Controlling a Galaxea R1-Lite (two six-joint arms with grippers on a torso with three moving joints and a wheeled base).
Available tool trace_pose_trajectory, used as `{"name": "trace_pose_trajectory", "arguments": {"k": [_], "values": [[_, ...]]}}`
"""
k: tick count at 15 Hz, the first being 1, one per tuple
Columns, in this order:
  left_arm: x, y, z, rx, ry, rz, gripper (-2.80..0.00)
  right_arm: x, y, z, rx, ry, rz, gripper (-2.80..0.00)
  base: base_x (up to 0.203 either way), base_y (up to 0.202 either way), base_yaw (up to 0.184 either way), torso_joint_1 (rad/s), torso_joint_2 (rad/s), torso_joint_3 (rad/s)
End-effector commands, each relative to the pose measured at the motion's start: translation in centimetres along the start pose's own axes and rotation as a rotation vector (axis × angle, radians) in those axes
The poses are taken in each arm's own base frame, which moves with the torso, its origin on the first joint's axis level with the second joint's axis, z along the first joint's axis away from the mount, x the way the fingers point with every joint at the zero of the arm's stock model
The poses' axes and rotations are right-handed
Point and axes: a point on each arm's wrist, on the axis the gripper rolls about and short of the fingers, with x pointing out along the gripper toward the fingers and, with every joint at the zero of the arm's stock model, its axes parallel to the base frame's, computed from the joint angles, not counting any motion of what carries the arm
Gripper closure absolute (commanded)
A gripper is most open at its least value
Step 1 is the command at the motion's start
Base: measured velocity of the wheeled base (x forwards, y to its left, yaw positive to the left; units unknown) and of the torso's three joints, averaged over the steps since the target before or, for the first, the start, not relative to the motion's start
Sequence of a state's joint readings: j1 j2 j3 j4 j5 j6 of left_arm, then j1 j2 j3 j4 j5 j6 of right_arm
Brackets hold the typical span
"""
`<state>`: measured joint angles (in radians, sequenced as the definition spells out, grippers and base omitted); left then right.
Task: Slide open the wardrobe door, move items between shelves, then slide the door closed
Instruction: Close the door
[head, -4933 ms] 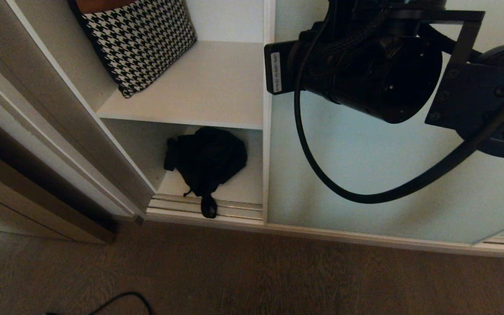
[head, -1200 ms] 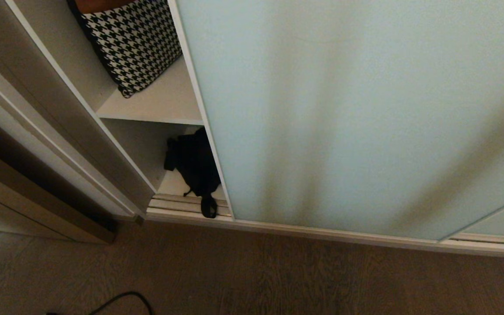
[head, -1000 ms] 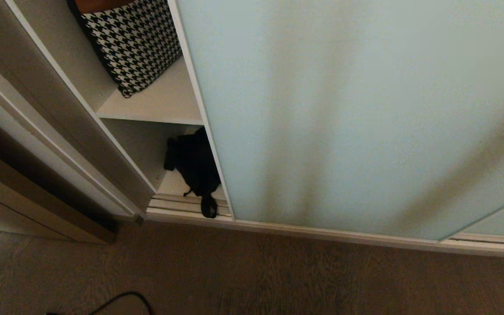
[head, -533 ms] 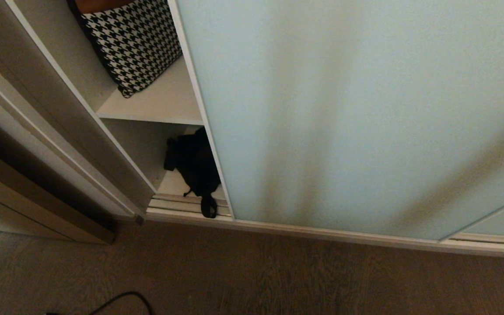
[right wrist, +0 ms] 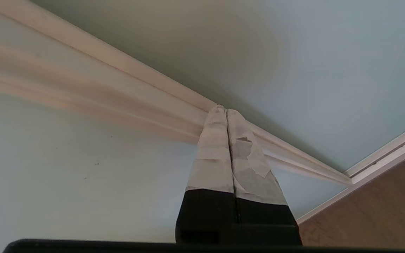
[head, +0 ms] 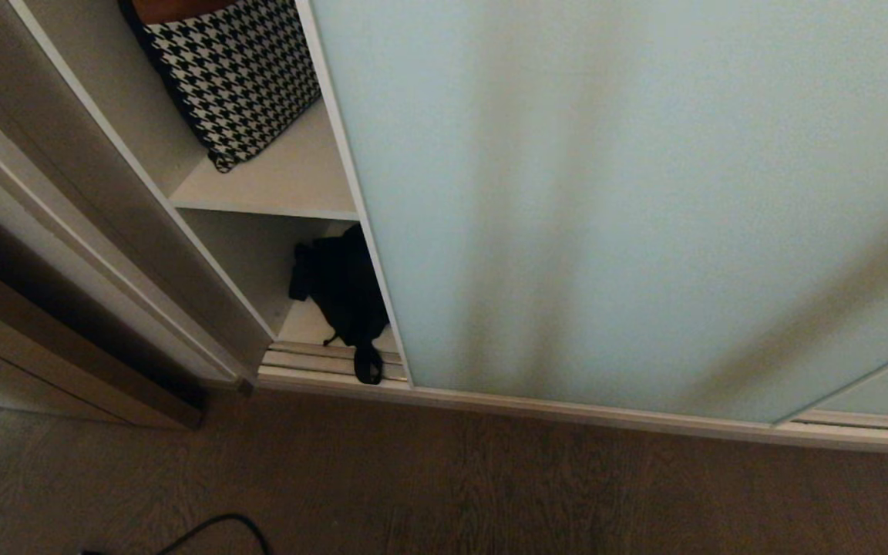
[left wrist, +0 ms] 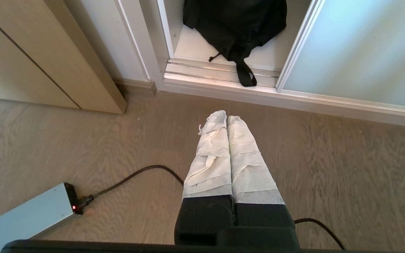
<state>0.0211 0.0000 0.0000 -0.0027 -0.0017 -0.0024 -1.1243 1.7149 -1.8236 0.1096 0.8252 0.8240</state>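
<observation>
Ahead of our clenched left gripper (left wrist: 227, 117), the bag's strap (left wrist: 245, 74) lay across the track (left wrist: 202, 68); our clenched right gripper (right wrist: 226, 109) met the door (right wrist: 329, 70), which hid half the bag (head: 340, 285).

Sliding wardrobe door (head: 606, 208) half covers black bag (head: 340, 289) on bottom shelf (head: 301, 327).

You see only the left part of the black bag (head: 340, 289) in the head view; the sliding door (head: 606, 208) covers the rest. The checked cushion (head: 236, 73) runs off the picture's top edge. In the right wrist view the door frame (right wrist: 83, 91) smears into blur.
</observation>
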Motion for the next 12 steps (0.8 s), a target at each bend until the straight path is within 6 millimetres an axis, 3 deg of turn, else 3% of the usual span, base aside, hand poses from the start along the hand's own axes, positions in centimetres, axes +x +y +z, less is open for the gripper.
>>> {"name": "trace_pose_trajectory", "arguments": {"k": [1, 5, 12], "values": [[0.0, 0.0, 0.0, -0.001, 0.001, 0.001, 0.0, 0.2, 0.2, -0.2, 0.005, 0.011, 0.01, 0.0, 0.0, 0.0, 0.0, 0.0, 0.0, 0.0], [0.0, 0.0, 0.0, -0.001, 0.001, 0.001, 0.0, 0.5, -0.2, -0.2, 0.012, 0.016, 0.007, 0.0, 0.0, 0.0, 0.0, 0.0, 0.0, 0.0], [0.0, 0.0, 0.0, -0.001, 0.003, 0.001, 0.0, -0.2, 1.7, -1.3, 0.002, 0.035, 0.039, 0.0, 0.0, 0.0, 0.0, 0.0, 0.0, 0.0]]}}
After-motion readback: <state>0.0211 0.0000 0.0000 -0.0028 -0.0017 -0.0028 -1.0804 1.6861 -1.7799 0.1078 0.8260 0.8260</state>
